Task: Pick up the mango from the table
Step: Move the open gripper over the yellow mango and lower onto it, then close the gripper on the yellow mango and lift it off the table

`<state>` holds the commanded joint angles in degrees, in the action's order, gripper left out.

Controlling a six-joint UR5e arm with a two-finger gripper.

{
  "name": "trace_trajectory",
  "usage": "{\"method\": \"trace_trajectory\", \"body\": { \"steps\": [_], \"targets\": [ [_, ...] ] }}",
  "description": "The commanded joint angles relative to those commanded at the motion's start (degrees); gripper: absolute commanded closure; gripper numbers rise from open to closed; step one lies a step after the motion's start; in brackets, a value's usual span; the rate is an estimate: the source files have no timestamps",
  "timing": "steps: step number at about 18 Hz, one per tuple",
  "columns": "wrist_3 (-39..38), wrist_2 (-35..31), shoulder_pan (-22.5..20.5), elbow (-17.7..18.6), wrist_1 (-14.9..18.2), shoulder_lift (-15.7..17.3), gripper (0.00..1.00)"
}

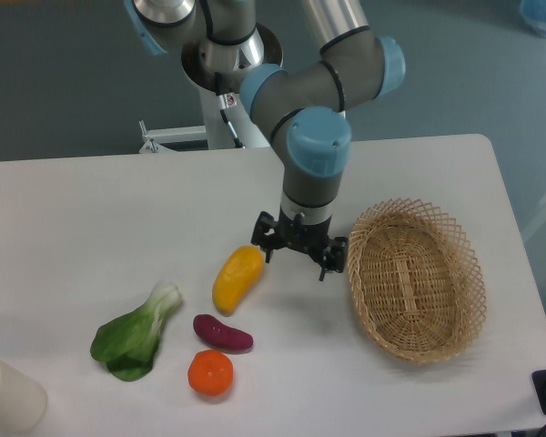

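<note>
The mango (235, 278) is yellow, shading to orange at its upper end, and lies on the white table (91, 218) near the middle. My gripper (298, 259) hangs just to the right of the mango's upper end, pointing down. Its two dark fingers are spread apart and hold nothing. The left fingertip (267, 252) is close to the mango's orange tip; I cannot tell whether it touches.
A wicker basket (417, 279) stands to the right of the gripper. A dark purple oblong vegetable (222, 332), a round orange fruit (210, 372) and a green leafy vegetable (135, 335) lie below and left of the mango. A white cylinder (7, 394) is at the bottom left.
</note>
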<state>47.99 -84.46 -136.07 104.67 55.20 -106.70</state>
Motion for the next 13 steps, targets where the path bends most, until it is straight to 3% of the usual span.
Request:
{"method": "trace_trajectory", "body": {
  "steps": [5, 8, 13],
  "targets": [
    [-1.1, 0.0, 2.7, 1.4, -1.7, -3.1, 0.0],
    [-1.1, -0.1, 2.7, 3.8, -4.2, -3.1, 0.0],
    [-1.2, 0.2, 3.4, 4.8, -4.3, -3.1, 0.0]
  ]
}}
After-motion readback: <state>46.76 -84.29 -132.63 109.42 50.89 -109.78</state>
